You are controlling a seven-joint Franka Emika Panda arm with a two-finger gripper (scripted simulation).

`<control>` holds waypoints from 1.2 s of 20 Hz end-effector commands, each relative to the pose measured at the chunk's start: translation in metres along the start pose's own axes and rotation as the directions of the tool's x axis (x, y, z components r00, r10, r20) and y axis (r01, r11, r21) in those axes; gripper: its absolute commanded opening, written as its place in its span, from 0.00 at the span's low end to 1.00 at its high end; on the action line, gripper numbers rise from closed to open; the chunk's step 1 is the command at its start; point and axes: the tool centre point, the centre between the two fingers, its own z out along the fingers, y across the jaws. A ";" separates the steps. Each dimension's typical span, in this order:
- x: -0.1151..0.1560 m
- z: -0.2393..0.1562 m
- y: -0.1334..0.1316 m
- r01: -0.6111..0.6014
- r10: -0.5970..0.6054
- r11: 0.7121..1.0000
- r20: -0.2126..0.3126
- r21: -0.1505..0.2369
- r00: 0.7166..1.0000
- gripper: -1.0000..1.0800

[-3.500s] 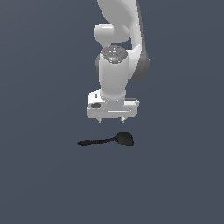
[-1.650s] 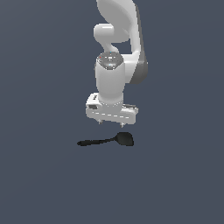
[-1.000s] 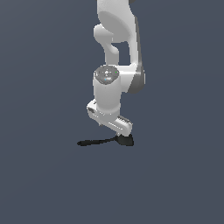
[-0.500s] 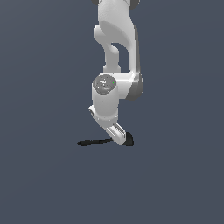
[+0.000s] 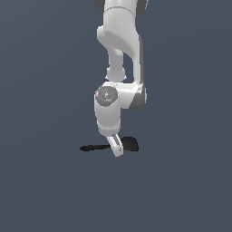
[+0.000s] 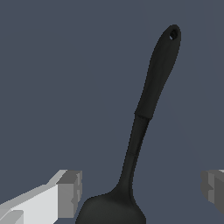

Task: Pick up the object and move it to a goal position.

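The object, a black spatula (image 5: pixel 95 147), lies flat on the dark grey floor. Its thin handle points to the exterior view's left and its broad head (image 5: pixel 131 144) to the right. My gripper (image 5: pixel 116 150) has come down right over the neck, between handle and head, and hides that part in the exterior view. In the wrist view the spatula (image 6: pixel 148 100) runs lengthwise between my two fingers (image 6: pixel 70 194), which stand wide apart on either side of the neck. The gripper (image 6: pixel 141 189) is open and holds nothing.
Plain dark grey floor (image 5: pixel 45 181) surrounds the spatula on all sides. The white arm (image 5: pixel 120 45) rises straight above the gripper. No other objects or goal marker are in view.
The gripper has dropped lower over the spatula, still above it, and turned about its vertical axis. The spatula has not moved.
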 end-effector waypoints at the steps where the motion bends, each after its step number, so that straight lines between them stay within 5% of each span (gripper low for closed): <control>1: 0.002 0.006 0.000 -0.067 0.067 0.998 -0.001 -0.003 0.998 0.96; 11: 0.007 0.020 0.000 -0.226 0.226 0.974 -0.005 -0.010 0.974 0.96; 24: 0.007 0.036 0.001 -0.248 0.248 0.969 -0.005 -0.011 0.969 0.96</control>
